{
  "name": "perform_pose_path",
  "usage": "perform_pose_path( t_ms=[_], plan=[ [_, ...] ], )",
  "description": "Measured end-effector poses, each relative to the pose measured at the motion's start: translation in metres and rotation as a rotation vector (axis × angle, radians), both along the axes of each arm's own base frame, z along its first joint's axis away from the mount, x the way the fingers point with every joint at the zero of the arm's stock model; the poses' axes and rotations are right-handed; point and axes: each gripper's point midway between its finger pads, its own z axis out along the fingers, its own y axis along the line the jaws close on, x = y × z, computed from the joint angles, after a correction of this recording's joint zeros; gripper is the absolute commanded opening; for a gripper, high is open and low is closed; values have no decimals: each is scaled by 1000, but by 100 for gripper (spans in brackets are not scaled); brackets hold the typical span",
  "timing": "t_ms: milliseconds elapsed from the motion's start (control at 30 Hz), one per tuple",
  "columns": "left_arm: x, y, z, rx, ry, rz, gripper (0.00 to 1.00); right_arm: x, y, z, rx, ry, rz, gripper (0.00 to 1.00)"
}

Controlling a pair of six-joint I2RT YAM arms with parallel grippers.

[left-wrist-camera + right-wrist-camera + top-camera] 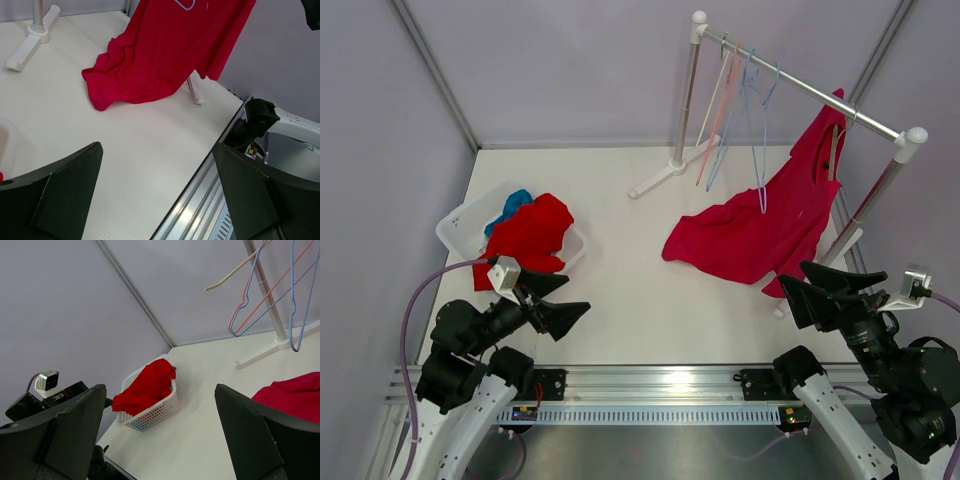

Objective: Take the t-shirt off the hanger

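Note:
The crimson t-shirt (760, 225) hangs on the grey-brown hanger (834, 148) at the right end of the rack rail. Only a short piece of the hanger shows at the collar. The shirt's lower part spreads over the table. It also shows in the left wrist view (165, 50) and at the right edge of the right wrist view (295, 395). My left gripper (575, 297) (157, 147) is open and empty above the front left of the table, far from the shirt. My right gripper (792, 275) (160, 387) is open and empty just in front of the shirt's lower edge.
A white clothes rack (800, 85) stands at the back right with thin pink and blue hangers (740, 100) on its rail. A white basket (455, 228) at the left holds a scarlet garment (530, 235) and teal cloth (515, 203). A rack foot (30, 45) lies on the table.

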Motion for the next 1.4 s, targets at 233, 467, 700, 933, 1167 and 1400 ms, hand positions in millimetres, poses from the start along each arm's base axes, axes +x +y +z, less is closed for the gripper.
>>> perform_pose_path(
  t_ms=[233, 467, 700, 933, 1167, 1400],
  plan=[
    [-1, -1, 0, 0, 0, -6, 99, -8, -19, 35, 23, -39, -75, 97],
    [-2, -1, 0, 0, 1, -11, 99, -2, -40, 59, 4, -37, -194, 77],
    [-4, 0, 2, -9, -5, -11, 99, 44, -61, 69, -96, 55, -419, 34],
    [-8, 1, 6, -20, -31, -15, 99, 102, -86, 77, -268, 156, -706, 40],
    [-16, 1, 10, -33, -59, -36, 99, 153, -84, 100, -432, 223, -838, 36],
    [-27, -1, 14, -46, -83, -78, 99, 186, -102, 88, -530, 366, -896, 50]
  ],
)
